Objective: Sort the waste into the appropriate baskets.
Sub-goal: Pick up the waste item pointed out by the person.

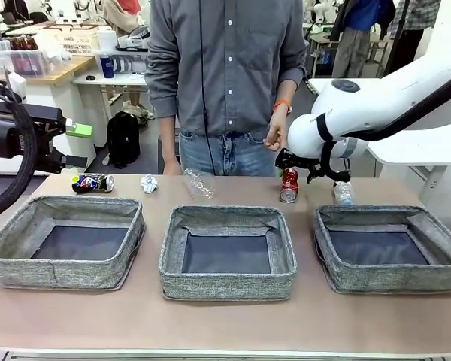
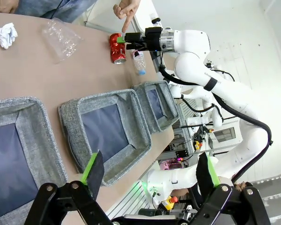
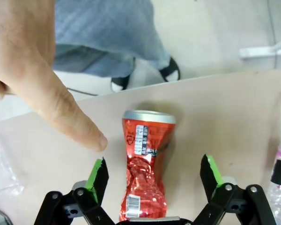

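Note:
A crushed red can (image 1: 289, 185) (image 3: 145, 168) lies on the table behind the gap between the middle basket (image 1: 225, 213) and the right basket (image 1: 376, 213). My right gripper (image 1: 286, 160) (image 3: 153, 163) hovers over it, open, one finger on each side, not touching. A person's finger (image 3: 70, 112) points at the can. The left gripper (image 1: 79, 144) (image 2: 150, 171) stands open and empty, high at the far left beyond the left basket (image 1: 60, 203). Behind the baskets lie a dark can (image 1: 92, 183), a paper ball (image 1: 149, 183), a clear cup (image 1: 199, 184) and a water bottle (image 1: 343, 193).
The person stands at the far edge, behind the middle basket, one hand (image 1: 274, 139) lowered beside my right gripper. All three baskets show bare dark bases. A bare strip of table runs along the near edge in front of them.

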`<state>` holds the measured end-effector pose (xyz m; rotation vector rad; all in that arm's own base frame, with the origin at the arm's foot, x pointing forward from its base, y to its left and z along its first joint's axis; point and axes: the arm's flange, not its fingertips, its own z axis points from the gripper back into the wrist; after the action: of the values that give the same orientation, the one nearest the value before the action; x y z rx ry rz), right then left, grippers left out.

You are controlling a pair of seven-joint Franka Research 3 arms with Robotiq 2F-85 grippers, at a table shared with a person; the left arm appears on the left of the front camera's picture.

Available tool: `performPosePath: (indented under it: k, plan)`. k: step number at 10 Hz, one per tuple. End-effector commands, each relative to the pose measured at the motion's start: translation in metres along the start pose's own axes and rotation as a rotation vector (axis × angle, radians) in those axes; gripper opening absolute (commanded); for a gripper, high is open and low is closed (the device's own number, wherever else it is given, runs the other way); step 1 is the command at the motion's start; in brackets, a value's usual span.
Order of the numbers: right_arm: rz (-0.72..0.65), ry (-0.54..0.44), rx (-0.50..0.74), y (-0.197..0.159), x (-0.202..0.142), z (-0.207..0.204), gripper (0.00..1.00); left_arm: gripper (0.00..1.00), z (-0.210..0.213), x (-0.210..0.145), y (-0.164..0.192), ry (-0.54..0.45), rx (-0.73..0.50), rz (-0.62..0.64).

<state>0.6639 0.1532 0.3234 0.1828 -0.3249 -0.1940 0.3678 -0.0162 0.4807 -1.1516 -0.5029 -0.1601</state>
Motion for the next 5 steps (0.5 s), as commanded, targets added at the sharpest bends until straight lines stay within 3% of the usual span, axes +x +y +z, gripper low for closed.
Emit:
performPosePath:
  k: [1, 4, 5]
  plan:
    - [-0.040, 0.043, -0.017, 0.0096, 0.0032, -0.0058, 1.00, 1.00, -0.0024, -0.0004, 0.0006, -0.016, -0.021, -0.022]
    - [-0.031, 0.068, -0.034, 0.0121, 0.0000, -0.0094, 1.00, 1.00, -0.0024, -0.0004, 0.0006, -0.016, -0.021, -0.022]
    - [-0.018, 0.104, -0.033, 0.0141, -0.0022, -0.0120, 0.41, 1.00, -0.0024, -0.0004, 0.0006, -0.016, -0.021, -0.022]
